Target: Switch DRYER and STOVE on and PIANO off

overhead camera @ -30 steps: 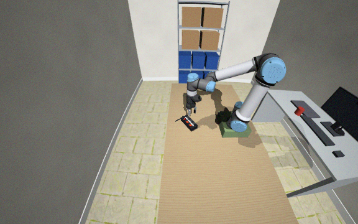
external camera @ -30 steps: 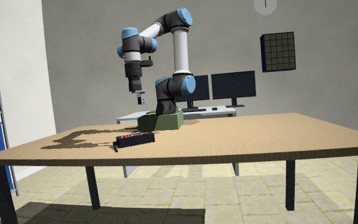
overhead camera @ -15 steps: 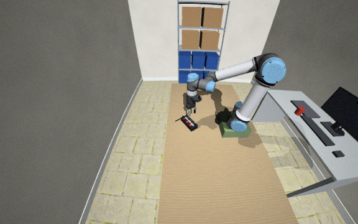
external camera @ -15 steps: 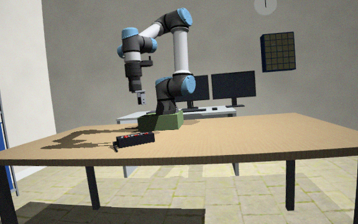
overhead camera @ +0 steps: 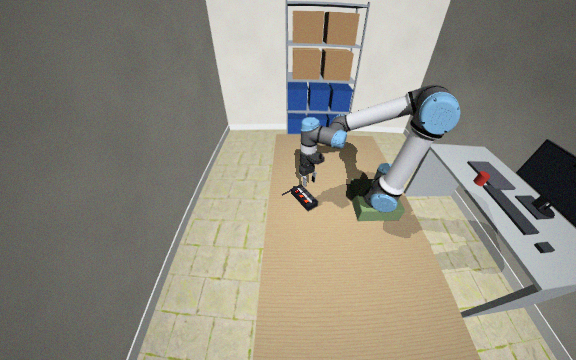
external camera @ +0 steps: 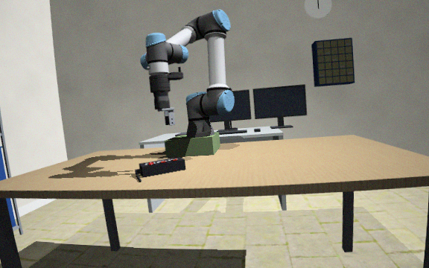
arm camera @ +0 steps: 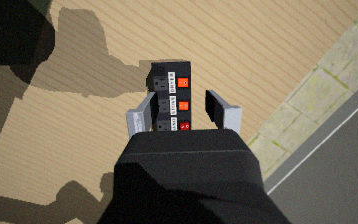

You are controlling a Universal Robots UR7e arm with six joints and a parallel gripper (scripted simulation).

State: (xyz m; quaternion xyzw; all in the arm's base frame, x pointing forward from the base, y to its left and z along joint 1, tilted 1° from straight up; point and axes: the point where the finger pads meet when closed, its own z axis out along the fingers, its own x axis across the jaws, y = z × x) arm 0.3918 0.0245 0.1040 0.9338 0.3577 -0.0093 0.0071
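Observation:
A black power strip lies flat on the wooden table, right way up; it also shows in the exterior view and the wrist view. It has three red switches in a row. In the wrist view the DRYER switch and the STOVE switch look bright red, and the third switch, nearest me, looks darker red. My gripper is open and empty. It hangs well above the strip, pointing down over it.
The arm's green base block stands on the table to the right of the strip. The table's left edge is close to the strip. A shelf with boxes stands behind, a grey desk with monitors to the right.

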